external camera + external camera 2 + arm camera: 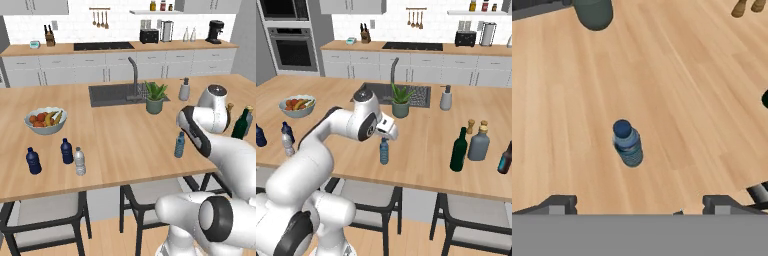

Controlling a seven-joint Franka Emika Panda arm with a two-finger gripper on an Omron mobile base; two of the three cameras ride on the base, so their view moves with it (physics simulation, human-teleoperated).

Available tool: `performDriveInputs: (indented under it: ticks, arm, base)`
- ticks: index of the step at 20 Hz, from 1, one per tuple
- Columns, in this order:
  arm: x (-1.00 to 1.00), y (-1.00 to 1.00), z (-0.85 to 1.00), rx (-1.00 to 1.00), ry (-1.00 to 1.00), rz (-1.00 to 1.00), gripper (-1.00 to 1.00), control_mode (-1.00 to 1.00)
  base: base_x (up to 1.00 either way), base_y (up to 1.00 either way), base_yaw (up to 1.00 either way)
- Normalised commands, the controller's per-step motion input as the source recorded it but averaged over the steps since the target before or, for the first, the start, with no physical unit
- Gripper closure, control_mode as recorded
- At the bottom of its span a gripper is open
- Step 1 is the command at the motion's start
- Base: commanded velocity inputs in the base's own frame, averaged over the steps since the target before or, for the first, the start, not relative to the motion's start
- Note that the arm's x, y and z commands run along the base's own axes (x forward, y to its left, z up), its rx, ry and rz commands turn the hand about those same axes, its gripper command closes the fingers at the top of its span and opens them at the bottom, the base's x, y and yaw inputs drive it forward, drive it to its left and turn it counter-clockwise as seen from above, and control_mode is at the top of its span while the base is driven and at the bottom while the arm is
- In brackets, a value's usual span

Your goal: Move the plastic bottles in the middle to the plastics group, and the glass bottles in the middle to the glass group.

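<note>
- One wooden island counter (125, 135) carries the sorted groups at its two ends.
- Green glass bottle (458, 149) stands beside grey-blue glass bottle (479, 143), apparently sorted.
- Clear bottle (79, 161) stands by two navy bottles (66, 151).
- Teal bottle (628, 143) stands mid-counter, unsorted.
- Gripper (639, 205) hovers above it, jaws spread, empty; likely lining up.

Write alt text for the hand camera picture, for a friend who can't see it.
Seen from above, a small teal-blue plastic bottle with a blue cap stands upright on a pale wooden counter, just beyond the robot's open gripper, whose two dark fingertips rise at the bottom, touching nothing. A round grey-green plant pot sits at the top edge.
</note>
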Motion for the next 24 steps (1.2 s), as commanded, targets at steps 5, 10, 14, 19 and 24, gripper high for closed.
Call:
performDriveInputs:
  ticks: [5, 10, 14, 19, 24]
  arm:
    - [0.51, 0.00, -0.24, 0.05, 0.02, -0.01, -1.00, -1.00]
    - [0.30, 0.01, -0.45, 0.00, 0.09, 0.00, -1.00, -1.00]
    - [0.38, 0.00, -0.32, 0.01, 0.05, 0.00, -1.00, -1.00]
    - [0.19, -0.01, -0.25, 0.02, 0.02, 0.00, -1.00, -1.00]
    - [0.30, -0.07, -0.23, 0.00, 0.02, 0.00, -1.00, -1.00]
  base:
    - [0.00, 0.00, 0.00]
    - [0.00, 0.00, 0.00]
    - [0.00, 0.00, 0.00]
    - [0.00, 0.00, 0.00]
    - [0.00, 0.00, 0.00]
